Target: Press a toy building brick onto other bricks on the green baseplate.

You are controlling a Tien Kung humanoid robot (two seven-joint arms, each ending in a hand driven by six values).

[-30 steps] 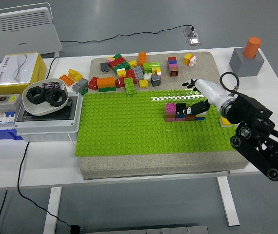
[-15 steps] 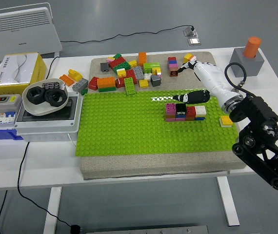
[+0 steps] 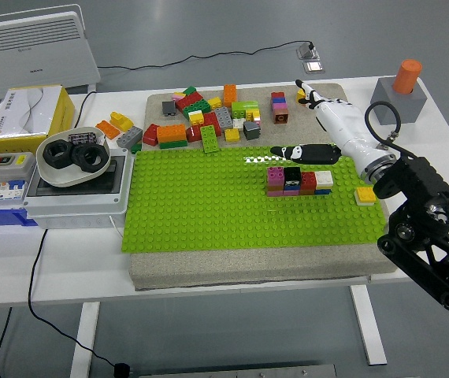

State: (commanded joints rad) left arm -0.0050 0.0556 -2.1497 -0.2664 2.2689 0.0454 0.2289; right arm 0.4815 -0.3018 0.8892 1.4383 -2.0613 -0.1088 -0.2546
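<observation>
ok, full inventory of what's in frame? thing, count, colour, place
green studded baseplate: 1, table centre
row of assembled bricks: 1, mixed colours, baseplate right
loose toy bricks: many, mixed, behind the baseplate
yellow-white brick: 1, right of the baseplate
white bowl of black rings: 1, left
yellow box: 1, far left
white heater: 1, back left
grey block with orange cylinder: 1, back right
right hand: white-black, open, above the row

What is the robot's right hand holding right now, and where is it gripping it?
Nothing. The right hand hovers above the row of bricks on the green baseplate, fingers stretched out and clear of them.
</observation>
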